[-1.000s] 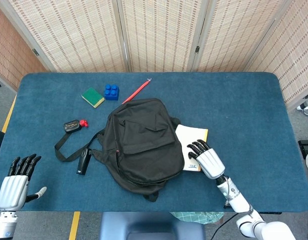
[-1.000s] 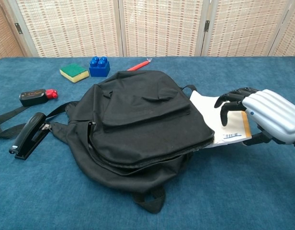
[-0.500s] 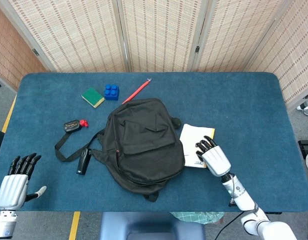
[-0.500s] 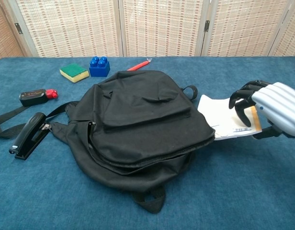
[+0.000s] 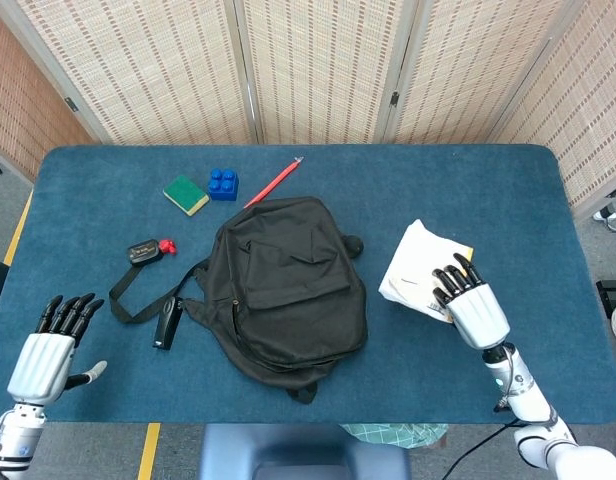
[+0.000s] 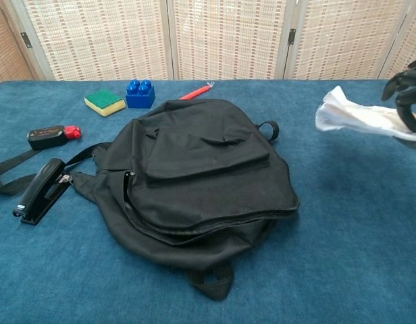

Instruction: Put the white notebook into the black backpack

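here the blue carpet-like tabletop [image 5: 508, 200] stands before woven-pattern folding screens [image 5: 318, 70], with bare floor and a yellow line at its left edge.

the black backpack [image 5: 286, 285] lies flat, well to the left of the right hand [image 5: 473, 305]. its zipper line shows along the side in the chest view, but whether it is open cannot be told, and nothing shows inside it.

the right hand grasps the white notebook [image 5: 420, 268], fingers curled over its near edge. the notebook sits just left of and beyond that hand, lifted off the tabletop with its pages splayed, apart from the backpack.

the left hand [image 5: 50, 350] hangs at the near left corner, fingers spread and holding nothing.

beyond the left hand and to its right lie a black stapler [image 5: 167, 322] beside the backpack's strap [image 5: 138, 292], then a small black device with a red end [image 5: 145, 251]. farther off are a green and yellow sponge [image 5: 186, 194], a blue toy brick [image 5: 223, 183] just beside it, and a red pen [image 5: 273, 182] touching or nearly touching the backpack's far edge.
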{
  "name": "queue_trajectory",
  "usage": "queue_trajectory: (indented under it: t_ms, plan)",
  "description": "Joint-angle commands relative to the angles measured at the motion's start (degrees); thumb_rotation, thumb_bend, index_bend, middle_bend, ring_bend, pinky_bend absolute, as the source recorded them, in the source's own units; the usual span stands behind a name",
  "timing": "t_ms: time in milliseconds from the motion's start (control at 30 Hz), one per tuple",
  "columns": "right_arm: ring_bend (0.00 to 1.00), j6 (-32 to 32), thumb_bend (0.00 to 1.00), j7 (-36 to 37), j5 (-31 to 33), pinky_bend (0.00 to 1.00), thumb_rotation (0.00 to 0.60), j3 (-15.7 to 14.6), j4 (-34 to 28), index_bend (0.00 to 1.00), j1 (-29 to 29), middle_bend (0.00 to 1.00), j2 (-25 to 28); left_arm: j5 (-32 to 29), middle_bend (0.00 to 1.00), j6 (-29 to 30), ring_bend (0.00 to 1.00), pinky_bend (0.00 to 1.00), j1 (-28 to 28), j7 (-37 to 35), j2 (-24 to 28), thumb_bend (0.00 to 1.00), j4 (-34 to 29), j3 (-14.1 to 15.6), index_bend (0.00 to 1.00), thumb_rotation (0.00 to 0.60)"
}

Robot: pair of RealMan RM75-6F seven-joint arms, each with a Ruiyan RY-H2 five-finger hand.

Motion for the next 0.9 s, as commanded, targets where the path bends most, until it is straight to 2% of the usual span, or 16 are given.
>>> queue_trajectory:
  t_ms: [33, 233, 500, 633, 900]
  plan:
    - [0.36, 5.98, 0.44, -3.27, -0.21, 0.22, 0.600, 1.34, -4.78, 0.77, -0.64, 0.42, 5.58, 2.73, 0.11, -4.87, 0.12, 0.00, -4.58, -1.16, 1.84, 0.22, -1.65, -0.62, 0.14, 0.600]
    - [0.37, 9.43, 0.44, -10.61, -2.47, 0.22, 0.600, 1.62, -18.18, 0.77, -0.34, 0.42, 14.25, 4.93, 0.11, -12.72, 0.12, 0.00, -11.68, -0.74, 2.56, 0.22, -4.18, -1.74, 0.15, 0.600]
    - [0.37, 8.14, 0.44, -21.66, -6.15, 0.22, 0.600, 1.09, -34.56, 0.77, -0.25, 0.42, 23.33, 4.67, 0.11, -24.36, 0.12, 0.00, -21.59, 0.35, -0.72, 0.22, -6.86, -3.56, 0.15, 0.600]
    - [0.36, 6.92, 0.44, -23.56, -6.87, 0.22, 0.600, 1.09, -37.60, 0.77, -0.53, 0.42, 24.89, 2.86, 0.11, -29.49, 0.12, 0.00, -25.57, 1.78, -3.48, 0.22, -7.54, -4.26, 0.15, 0.600]
    - [0.37, 5.16, 0.44, -24.55, -7.90, 0.22, 0.600, 1.36, -38.77, 0.77, -0.92, 0.42, 25.46, -3.83, 0.11, -38.19, 0.11, 0.00, -32.29, 5.10, -10.86, 0.22, -5.15, -5.66, 0.16, 0.600]
